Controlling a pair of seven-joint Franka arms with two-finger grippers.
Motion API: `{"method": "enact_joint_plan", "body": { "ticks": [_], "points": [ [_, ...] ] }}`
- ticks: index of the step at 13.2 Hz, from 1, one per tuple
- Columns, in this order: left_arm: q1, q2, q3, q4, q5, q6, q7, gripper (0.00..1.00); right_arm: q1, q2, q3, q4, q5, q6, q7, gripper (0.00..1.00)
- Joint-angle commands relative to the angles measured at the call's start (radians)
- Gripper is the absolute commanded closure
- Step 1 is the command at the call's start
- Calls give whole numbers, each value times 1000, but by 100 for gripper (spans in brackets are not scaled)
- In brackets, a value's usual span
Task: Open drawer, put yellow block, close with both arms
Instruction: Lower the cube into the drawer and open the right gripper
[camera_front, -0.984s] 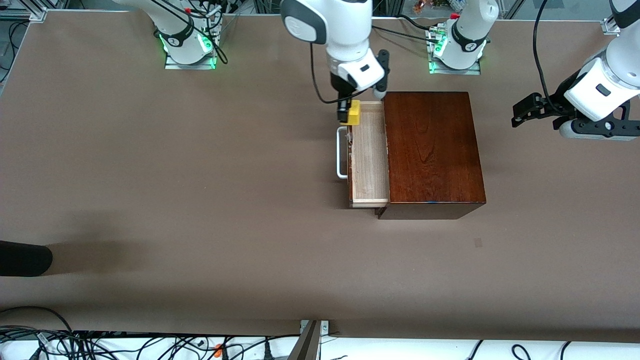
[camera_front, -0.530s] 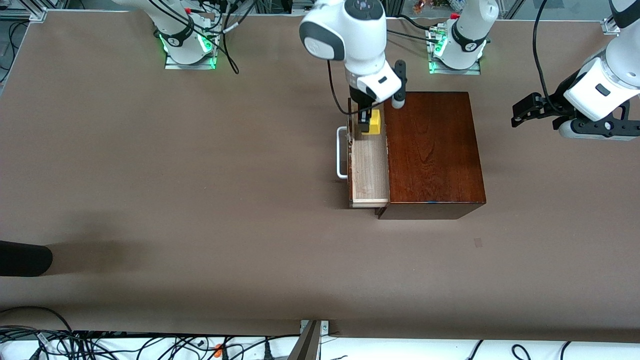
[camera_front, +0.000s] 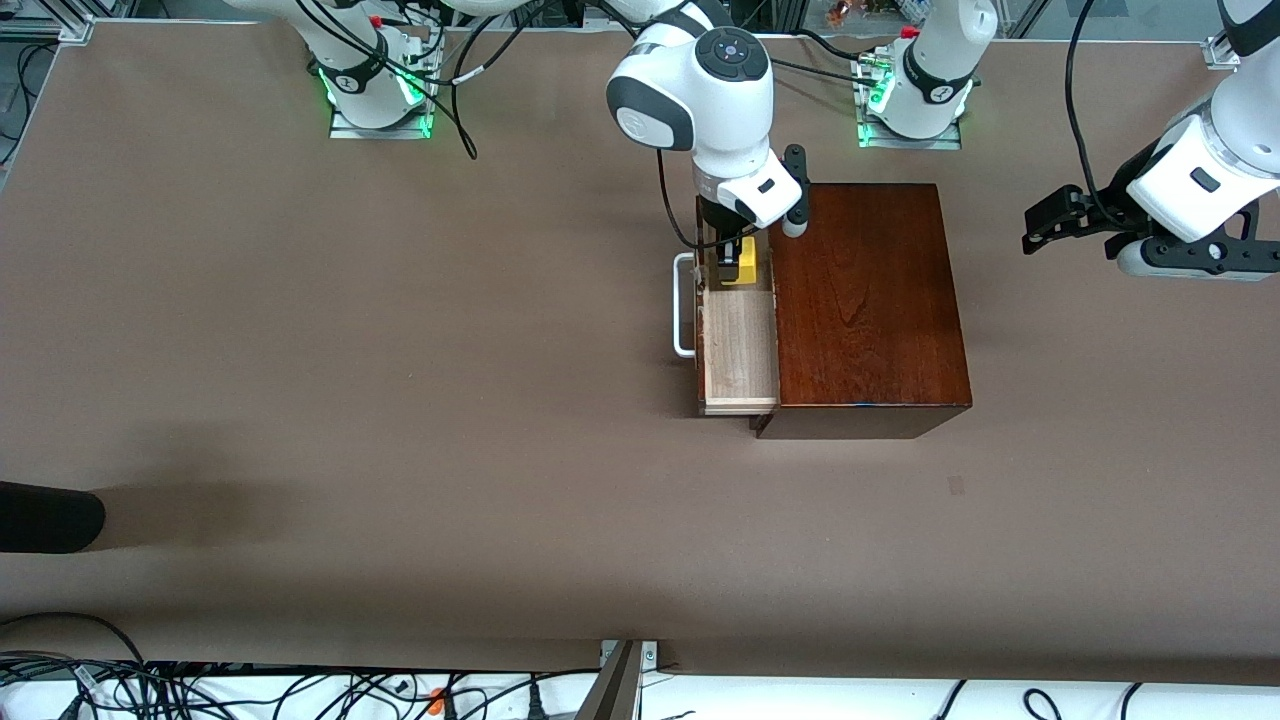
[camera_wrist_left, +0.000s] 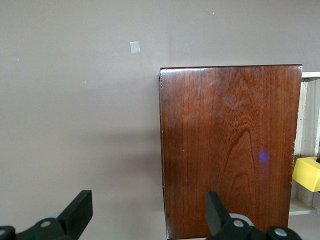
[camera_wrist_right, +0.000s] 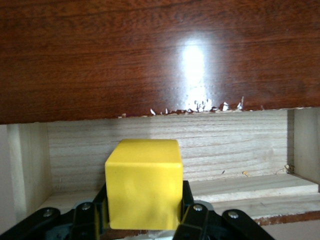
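The yellow block (camera_wrist_right: 144, 182) is clamped between the black fingers (camera_wrist_right: 189, 212) of the right gripper (camera_wrist_right: 142, 212); it is held just above the pale floor of the open drawer (camera_wrist_right: 235, 150); the dark box top (camera_wrist_right: 150, 55) is seen above the drawer.

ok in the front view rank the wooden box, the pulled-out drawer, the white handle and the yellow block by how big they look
1. wooden box
2. drawer, the open part showing
3. white handle
4. yellow block, smallest, though the right gripper holding it over the drawer covers part of it.
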Motion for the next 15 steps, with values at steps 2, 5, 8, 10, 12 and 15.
{"method": "enact_joint_plan", "body": {
  "ticks": [2, 5, 8, 10, 12, 15],
  "points": [
    [-9, -7, 2, 13, 24, -20, 12, 0, 9, 36, -3, 35, -14, -34, -55, 66],
    [-9, -8, 0, 13, 24, -20, 12, 0, 8, 54, -3, 35, -13, -50, -81, 66],
    [-9, -8, 0, 13, 24, -29, 14, 0, 9, 70, -3, 32, -14, -50, -83, 66],
    [-9, -8, 0, 13, 24, -31, 14, 0, 9, 77, -3, 32, -16, -50, -80, 66],
    [-9, -8, 0, 13, 24, -31, 12, 0, 9, 79, -3, 32, -14, -50, -80, 52],
    [-9, -8, 0, 13, 24, -31, 14, 0, 3, 71, -2, 35, -10, -51, -80, 0]
  ]
}}
